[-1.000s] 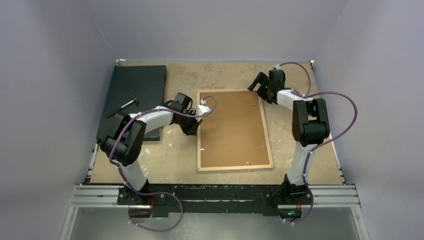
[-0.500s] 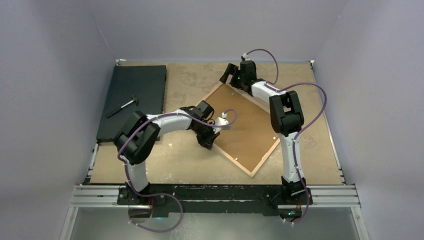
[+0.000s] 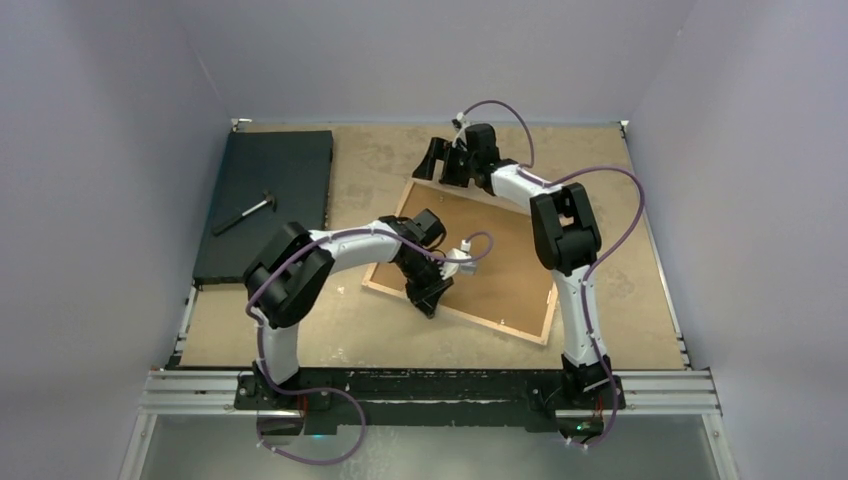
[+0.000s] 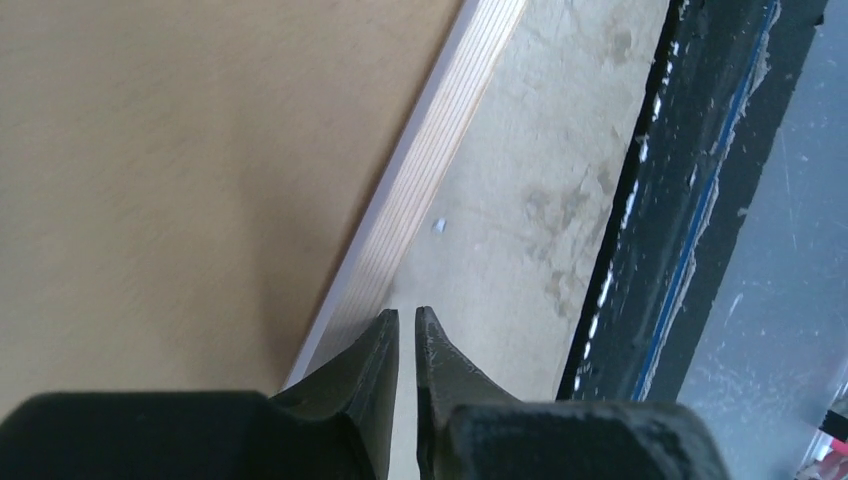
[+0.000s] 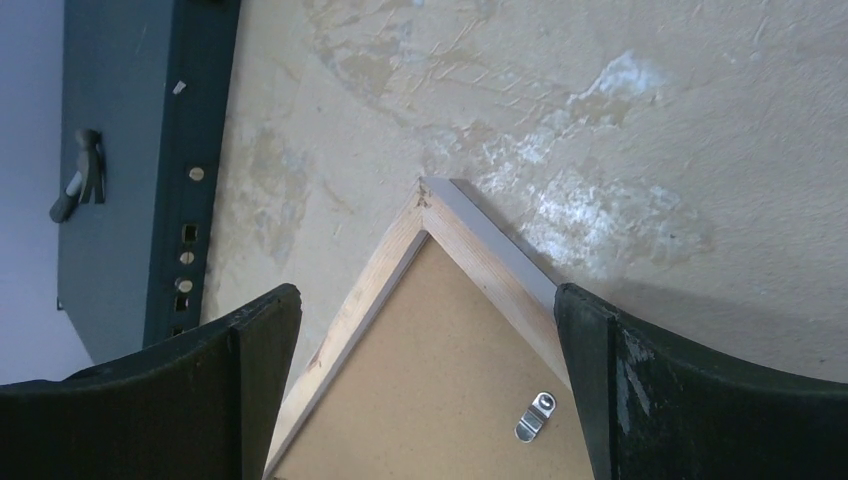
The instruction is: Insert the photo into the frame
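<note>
While the table bore the frame face-down and skewed, fibreboard backing filled it | photo unseen, insertion judged not begun | right gripper spread astride far corner | left gripper nearly pressed together, empty, beside near rail

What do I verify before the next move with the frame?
1. Frame flat on table, back up: ok.
2. Backing panel removed: not ok, it sits in the frame.
3. Photo located: not ok, absent from every view.
4. Right hand open, straddling the far corner: ok.
5. Left hand empty, nearly shut: ok.
6. Left hand touching the near rail: cannot tell.
</note>
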Controlling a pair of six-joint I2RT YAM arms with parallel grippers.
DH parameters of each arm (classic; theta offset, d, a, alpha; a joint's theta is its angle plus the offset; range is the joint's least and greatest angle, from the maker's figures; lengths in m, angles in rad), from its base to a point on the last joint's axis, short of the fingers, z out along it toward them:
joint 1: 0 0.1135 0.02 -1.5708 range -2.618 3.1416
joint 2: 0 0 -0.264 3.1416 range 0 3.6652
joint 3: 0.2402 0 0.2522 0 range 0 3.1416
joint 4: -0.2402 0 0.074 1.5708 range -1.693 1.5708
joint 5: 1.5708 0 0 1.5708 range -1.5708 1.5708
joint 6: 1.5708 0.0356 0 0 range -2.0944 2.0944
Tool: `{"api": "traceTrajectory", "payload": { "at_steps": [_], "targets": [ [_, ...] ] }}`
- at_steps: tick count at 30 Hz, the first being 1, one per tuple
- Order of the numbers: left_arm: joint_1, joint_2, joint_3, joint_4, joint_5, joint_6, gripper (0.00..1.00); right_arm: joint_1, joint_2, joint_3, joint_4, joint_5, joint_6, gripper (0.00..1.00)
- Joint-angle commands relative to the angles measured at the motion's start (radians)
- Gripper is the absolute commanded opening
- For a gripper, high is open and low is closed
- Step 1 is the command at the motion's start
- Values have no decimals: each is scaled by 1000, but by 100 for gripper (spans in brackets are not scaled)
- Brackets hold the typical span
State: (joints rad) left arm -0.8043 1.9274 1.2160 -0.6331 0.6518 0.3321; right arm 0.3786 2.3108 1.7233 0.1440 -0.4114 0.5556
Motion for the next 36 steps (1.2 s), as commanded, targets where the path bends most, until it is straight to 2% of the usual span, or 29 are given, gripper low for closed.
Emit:
{"api": "traceTrajectory", "payload": {
  "at_steps": [1, 6, 11, 12, 14, 15, 16, 17, 19, 21, 26, 29, 36],
  "targets": [
    [96, -120, 99, -155, 24, 103, 12, 25, -67, 74, -188, 5, -47, 99],
    [293, -225, 217, -255, 38, 155, 16, 23, -201, 20, -224, 195, -51, 99],
    [508, -275, 158, -106, -14, 56, 14, 9, -393, -173, -131, 323, 31, 99],
    [535, -266, 138, -73, -21, 28, 14, -14, -417, -198, -133, 299, 81, 99],
    [569, -231, 110, -50, -15, -1, 12, -87, -472, -298, -70, 136, 163, 99],
    [576, -211, 96, -38, -13, -17, 11, -120, -501, -374, 18, 47, 205, 99],
    [582, -196, 79, -24, -5, -35, 9, -126, -537, -450, 111, 32, 237, 99],
    [586, -185, 60, -6, -4, -54, 7, -101, -573, -481, 108, 86, 232, 99],
    [586, -169, 24, 40, -6, -81, 5, 6, -610, -440, -51, 287, 150, 99],
    [587, -153, 6, 64, -18, -100, 2, 113, -638, -451, -105, 370, 160, 99],
    [605, -106, -14, 88, -5, -132, 0, 301, -711, -629, -19, 441, 349, 96],
    [617, -74, -16, 83, 31, -140, 0, 391, -706, -680, 22, 476, 452, 93],
    [628, -19, -17, 59, 97, -135, 0, 482, -647, -766, 191, 494, 631, 92]
  ]
}}
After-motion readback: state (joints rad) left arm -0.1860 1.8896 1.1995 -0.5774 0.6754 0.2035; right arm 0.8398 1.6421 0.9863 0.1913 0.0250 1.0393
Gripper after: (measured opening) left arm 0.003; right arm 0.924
